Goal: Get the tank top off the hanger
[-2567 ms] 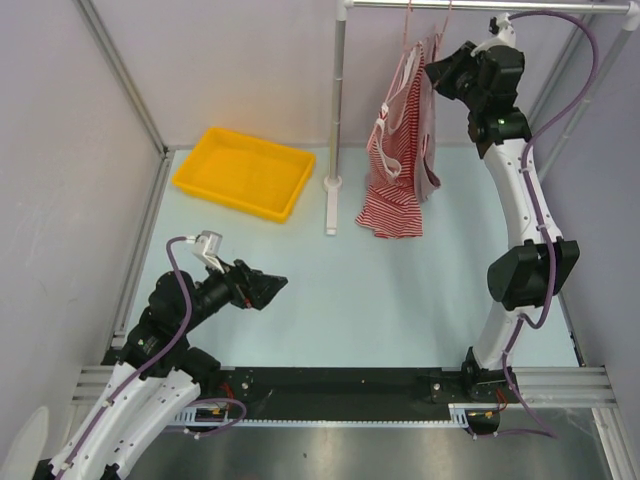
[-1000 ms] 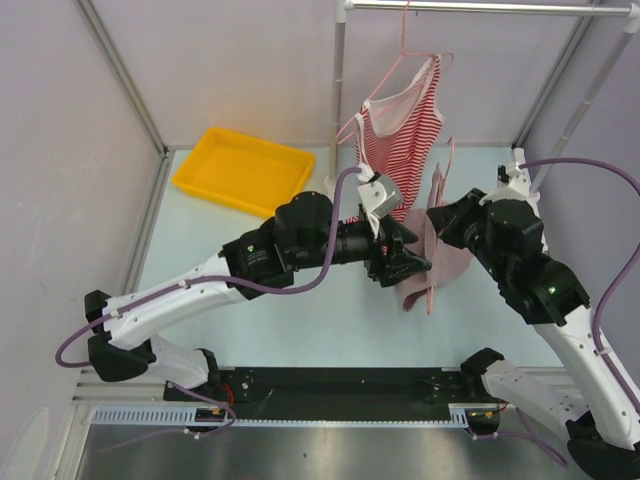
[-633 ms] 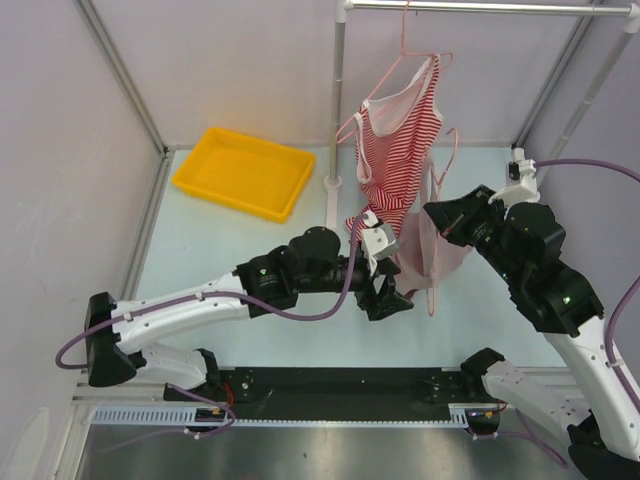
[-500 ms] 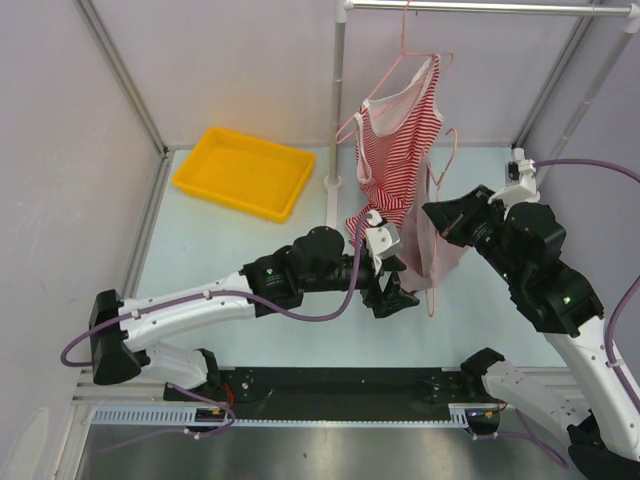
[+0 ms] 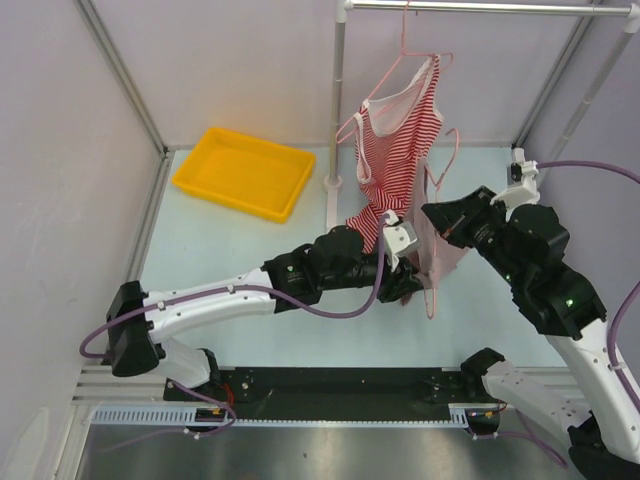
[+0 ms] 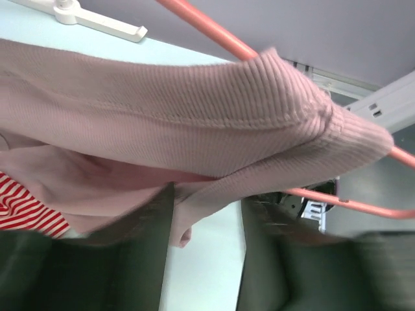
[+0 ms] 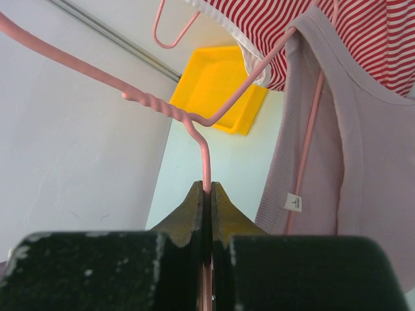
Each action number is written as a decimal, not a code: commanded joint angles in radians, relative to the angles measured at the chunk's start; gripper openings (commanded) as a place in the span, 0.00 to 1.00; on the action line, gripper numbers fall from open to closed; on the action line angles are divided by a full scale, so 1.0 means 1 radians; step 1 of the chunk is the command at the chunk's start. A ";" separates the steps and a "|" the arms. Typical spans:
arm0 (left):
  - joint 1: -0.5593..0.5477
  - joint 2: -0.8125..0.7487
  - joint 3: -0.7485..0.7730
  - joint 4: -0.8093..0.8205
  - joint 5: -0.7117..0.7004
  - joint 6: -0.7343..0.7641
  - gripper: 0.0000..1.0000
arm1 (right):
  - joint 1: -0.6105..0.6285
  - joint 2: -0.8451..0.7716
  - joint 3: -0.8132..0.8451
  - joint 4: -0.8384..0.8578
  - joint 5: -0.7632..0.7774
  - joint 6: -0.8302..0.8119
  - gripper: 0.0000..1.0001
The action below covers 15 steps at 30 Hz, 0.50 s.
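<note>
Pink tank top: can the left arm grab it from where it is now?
Probably yes. In the left wrist view a fold of the pink tank top hangs between the open fingers of the left gripper, with nothing in front. The right gripper is shut on the hanger.

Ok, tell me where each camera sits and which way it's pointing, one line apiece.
Top external: above and behind the bases, looking down on table, rack, left arm and right arm.
Left wrist: close against the pink tank top, table behind it; blurred left gripper fingers flank the fabric.
Right wrist: looks along the right gripper, shut on the hanger, towards the yellow tray.
Shared: both wrist views show the pink tank top and hanger.
</note>
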 commanded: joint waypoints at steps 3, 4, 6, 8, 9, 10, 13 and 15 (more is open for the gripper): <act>-0.005 0.039 0.138 -0.041 -0.038 0.050 0.20 | 0.005 -0.060 0.037 0.071 0.010 0.038 0.00; -0.005 0.049 0.184 -0.067 -0.045 0.053 0.10 | 0.005 -0.063 0.037 0.062 0.022 0.037 0.00; -0.005 0.046 0.224 -0.115 -0.058 0.056 0.00 | 0.006 -0.064 0.032 0.033 0.080 0.023 0.00; -0.005 0.031 0.230 -0.117 -0.045 0.052 0.00 | 0.005 -0.060 0.023 0.016 0.140 0.014 0.00; -0.005 0.021 0.236 -0.115 -0.013 0.040 0.00 | 0.005 -0.058 -0.004 0.024 0.206 0.009 0.00; -0.005 0.006 0.238 -0.117 0.005 0.030 0.00 | 0.005 -0.058 -0.027 0.044 0.240 0.002 0.00; -0.005 -0.022 0.230 -0.102 0.085 -0.010 0.00 | 0.006 -0.035 -0.108 0.145 0.367 -0.031 0.00; -0.005 -0.034 0.204 -0.094 0.099 -0.034 0.00 | 0.008 0.015 -0.122 0.191 0.459 -0.044 0.00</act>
